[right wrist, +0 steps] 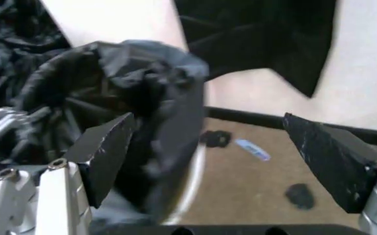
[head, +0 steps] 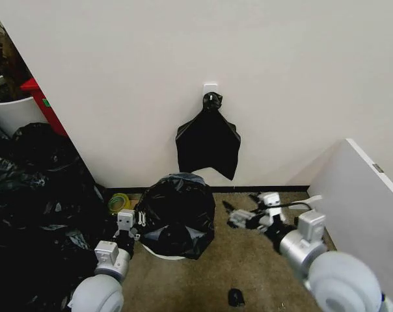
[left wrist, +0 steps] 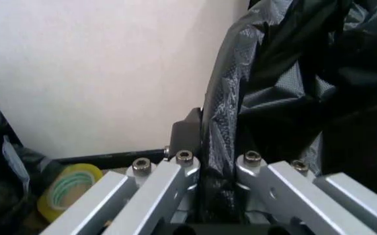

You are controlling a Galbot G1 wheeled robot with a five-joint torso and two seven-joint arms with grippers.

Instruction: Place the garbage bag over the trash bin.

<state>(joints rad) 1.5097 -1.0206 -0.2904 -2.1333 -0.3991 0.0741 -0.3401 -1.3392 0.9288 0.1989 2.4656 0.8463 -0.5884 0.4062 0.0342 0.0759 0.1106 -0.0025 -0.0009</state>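
Note:
The garbage bag (head: 177, 213), glossy and wrinkled black, is draped over the trash bin, of which a white strip (head: 165, 256) shows at the base. My left gripper (head: 126, 224) is at the bag's left side. In the left wrist view this gripper (left wrist: 214, 152) is shut on a fold of the bag's film (left wrist: 266, 83). My right gripper (head: 239, 218) hangs open just right of the bag, touching nothing. In its wrist view the right gripper (right wrist: 208, 117) has its black fingers spread wide, with the bag (right wrist: 129, 88) and the bin's white wall (right wrist: 191, 186) close beside one finger.
A flat black bundle (head: 208, 140) hangs from a wall hook above the bin. A heap of black sacks (head: 34, 195) fills the left. A yellow tape roll (head: 118, 203) lies by the wall. A white panel (head: 365, 208) stands on the right, and a small black object (head: 235, 297) lies on the carpet.

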